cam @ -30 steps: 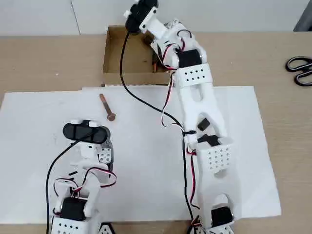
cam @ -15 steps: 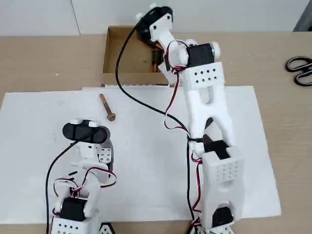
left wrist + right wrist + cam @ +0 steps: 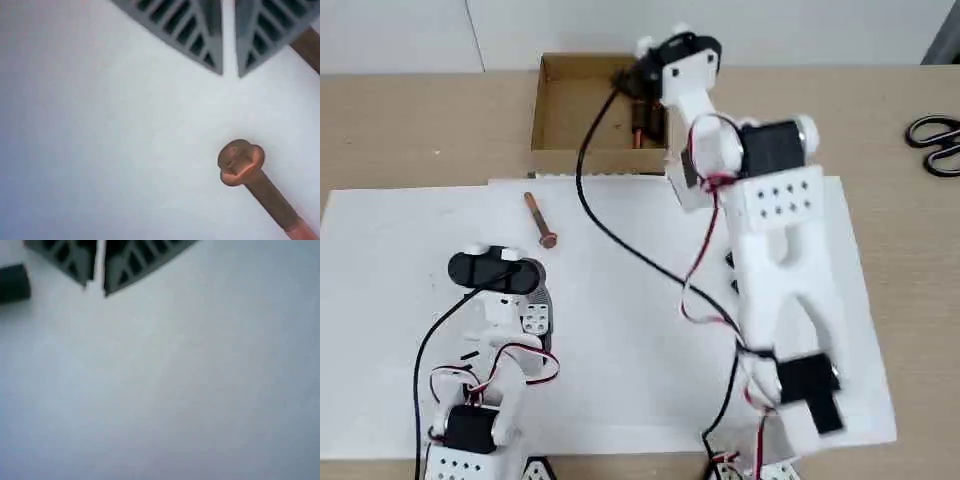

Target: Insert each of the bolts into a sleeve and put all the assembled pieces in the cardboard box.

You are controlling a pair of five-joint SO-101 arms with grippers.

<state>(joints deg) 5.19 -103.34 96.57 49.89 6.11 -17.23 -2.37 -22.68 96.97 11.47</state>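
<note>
Here the left gripper (image 3: 229,70), nearly closed and empty at lower left, should widen, then straddle the bolt (image 3: 242,162) at its shank; the right gripper (image 3: 97,287), likewise narrow, is at the box (image 3: 580,110).

Hi view: bright, even, diffuse overhead light. No hard glare on white paper (image 3: 620,330). Shadows soft and faint: thin one hugging bolt (image 3: 537,218), arms cast barely any on paper. Cardboard box (image 3: 552,72) slightly shaded inside by its walls.
L wrist: paper brightest below left gripper (image 3: 229,74) and round bolt, dimmer farther off. Soft sheen on bolt head.
R wrist: flatter, duller light. Pale surface beyond right gripper (image 3: 96,286), no distinct shadows.
</note>
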